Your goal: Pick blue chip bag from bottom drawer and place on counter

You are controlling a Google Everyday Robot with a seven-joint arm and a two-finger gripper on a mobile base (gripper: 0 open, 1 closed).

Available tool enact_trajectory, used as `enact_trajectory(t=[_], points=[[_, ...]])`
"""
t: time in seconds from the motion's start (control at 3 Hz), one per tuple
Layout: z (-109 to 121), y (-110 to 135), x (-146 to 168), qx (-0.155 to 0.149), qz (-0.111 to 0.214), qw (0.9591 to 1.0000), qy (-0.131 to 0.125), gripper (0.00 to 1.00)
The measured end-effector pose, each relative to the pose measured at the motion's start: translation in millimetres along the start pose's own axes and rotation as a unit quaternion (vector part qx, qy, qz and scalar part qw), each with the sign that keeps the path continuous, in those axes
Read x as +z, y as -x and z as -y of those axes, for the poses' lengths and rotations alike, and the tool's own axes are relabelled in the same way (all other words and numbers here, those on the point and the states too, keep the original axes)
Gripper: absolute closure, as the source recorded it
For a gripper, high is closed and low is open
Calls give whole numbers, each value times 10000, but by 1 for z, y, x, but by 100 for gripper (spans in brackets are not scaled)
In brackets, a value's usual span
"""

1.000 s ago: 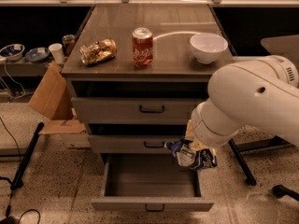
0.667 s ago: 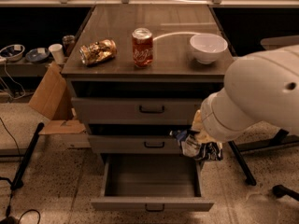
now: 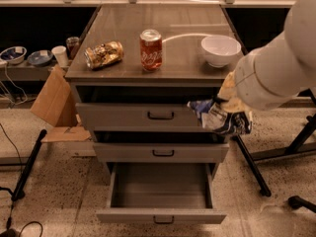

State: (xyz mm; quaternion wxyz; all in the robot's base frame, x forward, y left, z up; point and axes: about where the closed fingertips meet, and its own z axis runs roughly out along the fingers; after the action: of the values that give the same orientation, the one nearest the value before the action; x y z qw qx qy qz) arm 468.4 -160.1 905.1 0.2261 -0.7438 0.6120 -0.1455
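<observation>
The blue chip bag (image 3: 223, 118), dark blue foil with white markings, hangs in the air at the right side of the cabinet, level with the top drawer and just below the counter (image 3: 163, 28). My gripper (image 3: 228, 106) is shut on the blue chip bag from above; the white arm (image 3: 276, 70) comes in from the right. The bottom drawer (image 3: 160, 194) is pulled open and looks bare inside.
On the counter stand a crushed golden can (image 3: 102, 55) at the left, a red soda can (image 3: 151, 49) in the middle and a white bowl (image 3: 220, 50) at the right. A cardboard box (image 3: 55, 102) leans left of the cabinet. A black stand leg (image 3: 252, 164) lies at the right.
My gripper has lifted the blue chip bag up from the level of the middle drawer to the level of the top drawer, close under the counter's edge.
</observation>
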Motion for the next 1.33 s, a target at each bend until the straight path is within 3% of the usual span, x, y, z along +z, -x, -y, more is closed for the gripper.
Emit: enact_trajectory(t=[0.33, 1.0, 1.33], points=[[33, -4, -35, -84, 48, 9991, -413, 100], [82, 1, -108, -309, -81, 9931, -1129, 100], [110, 9, -121, -441, -50, 9919, -1191, 100]])
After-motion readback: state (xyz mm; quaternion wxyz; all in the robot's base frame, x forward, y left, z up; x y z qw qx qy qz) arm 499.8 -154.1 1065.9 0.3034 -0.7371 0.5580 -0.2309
